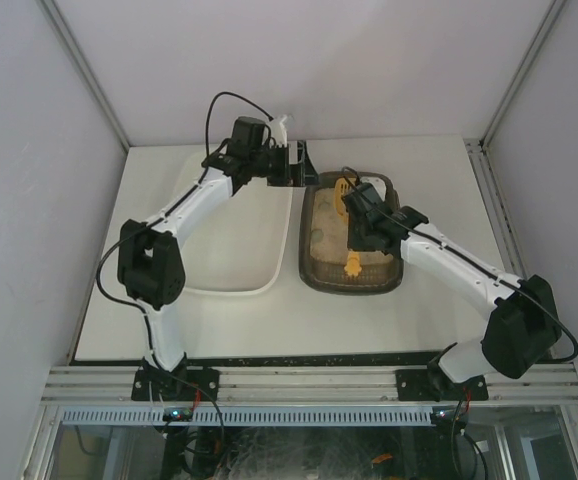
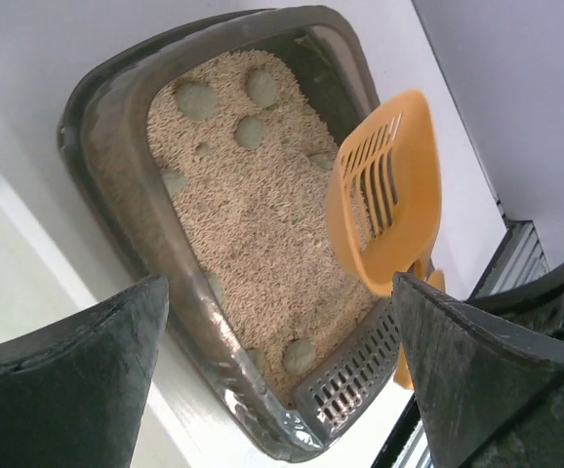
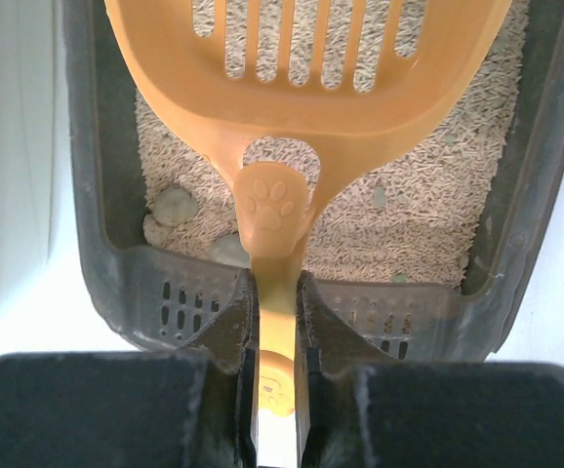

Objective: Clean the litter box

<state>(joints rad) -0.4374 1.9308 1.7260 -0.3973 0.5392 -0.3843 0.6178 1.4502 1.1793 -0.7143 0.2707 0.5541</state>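
Bench [image 1: 419, 320] being covered from above, behind the arm bases, facing down. Litter box [image 1: 307, 240] being framed obliquely, close in, from the left wrist; being shot even nearer from the right wrist, along the orange scoop [image 3: 302, 97] handle. Box and scoop being shared by all three.

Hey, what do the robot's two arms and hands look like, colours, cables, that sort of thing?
The left arm and right arm are white tubes with bulky black joint housings, a thin black cable running along each. The left hand and right hand are black, with matte, wedge-shaped fingers.
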